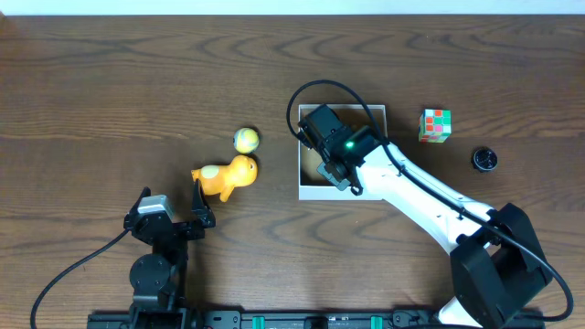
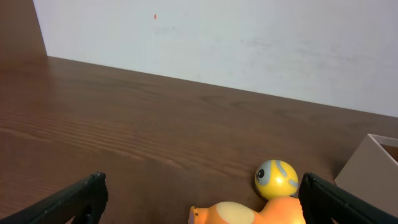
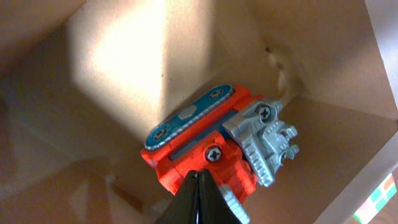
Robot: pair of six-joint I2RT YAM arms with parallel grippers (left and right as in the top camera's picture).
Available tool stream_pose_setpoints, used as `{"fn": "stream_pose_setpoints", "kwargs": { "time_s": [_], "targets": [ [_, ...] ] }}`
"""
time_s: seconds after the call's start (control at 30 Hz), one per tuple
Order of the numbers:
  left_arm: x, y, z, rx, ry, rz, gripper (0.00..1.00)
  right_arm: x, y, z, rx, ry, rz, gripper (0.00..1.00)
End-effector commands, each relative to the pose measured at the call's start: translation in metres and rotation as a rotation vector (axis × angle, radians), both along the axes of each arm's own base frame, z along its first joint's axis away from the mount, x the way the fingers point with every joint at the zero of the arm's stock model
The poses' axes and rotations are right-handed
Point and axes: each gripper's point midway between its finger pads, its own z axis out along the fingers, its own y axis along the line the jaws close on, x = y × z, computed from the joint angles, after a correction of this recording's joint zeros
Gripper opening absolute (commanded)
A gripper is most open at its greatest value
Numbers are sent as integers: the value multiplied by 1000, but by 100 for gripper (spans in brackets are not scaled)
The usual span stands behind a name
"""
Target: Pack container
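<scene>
1. From overhead, the right arm's wrist covers most of the inside of the container (image 1: 315,191). The toy vehicle (image 3: 205,149) lying inside shows only in the right wrist view.
2. The right claw (image 3: 199,180) has its fingers pressed together with only a hairline between them. Its tips are over the vehicle's orange body. They do not nip any part of it.
3. The left wrist view cuts off the orange animal toy (image 1: 226,176) at its lower edge. It catches only one corner of the container.
4. The container stands on the desk (image 1: 110,91) with bare wood along its far wall.
5. To its left lie the animal toy and, just beside it, a yellow ball (image 1: 246,139).
6. Further left and nearer the robot, the left claw (image 2: 200,186) gapes wide and holds nothing.
7. To the right of the container sits a colour cube (image 1: 435,125), clear of its wall. A small black round thing (image 1: 484,159) lies beyond that, too small to make out.
8. The container has thin white walls and a brown cardboard inside. The vehicle is glossy orange plastic with a blue tread and grey toothed parts. The desk is dark wood grain.
</scene>
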Motion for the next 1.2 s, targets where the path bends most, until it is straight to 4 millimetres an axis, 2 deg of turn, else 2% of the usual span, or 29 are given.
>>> {"fn": "stream_pose_setpoints", "kwargs": {
  "time_s": [0.0, 0.23, 0.63, 1.17],
  "targets": [
    [-1, 2, -18, 21, 53, 7, 98, -3, 5, -2, 2, 9, 33, 1],
    [-1, 2, -18, 21, 53, 7, 98, -10, 16, -5, 5, 67, 199, 1],
    [-1, 2, -18, 21, 53, 7, 98, -17, 10, -8, -49, 105, 287, 1],
    [-1, 2, -18, 21, 53, 7, 98, -18, -30, -8, -172, 152, 239, 1]
  ]
}}
